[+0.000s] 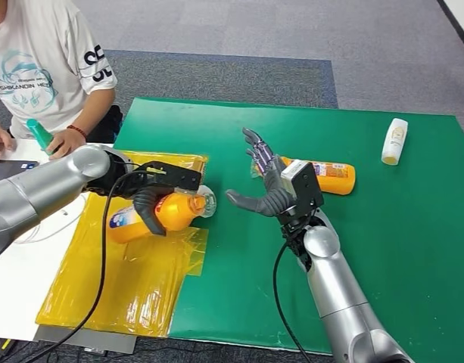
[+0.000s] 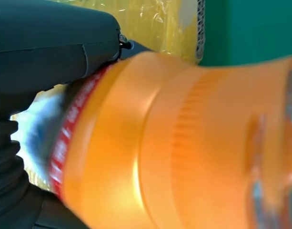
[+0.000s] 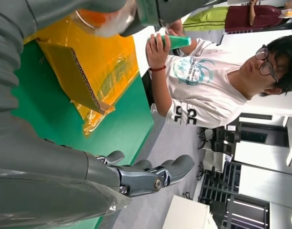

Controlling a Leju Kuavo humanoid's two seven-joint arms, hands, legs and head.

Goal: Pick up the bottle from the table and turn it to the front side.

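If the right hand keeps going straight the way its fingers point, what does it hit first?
Probably nothing on the table; the right hand is open and pointing across bare green mat, though depth is uncertain.

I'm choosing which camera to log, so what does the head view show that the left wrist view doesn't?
Head view alone: the open right hand, a second orange bottle lying behind it, a white bottle, and a person holding a green bottle.

Left wrist view alone: the cap's fine ribbing.

Both: the left hand gripping the orange bottle, yellow sheet, green mat.
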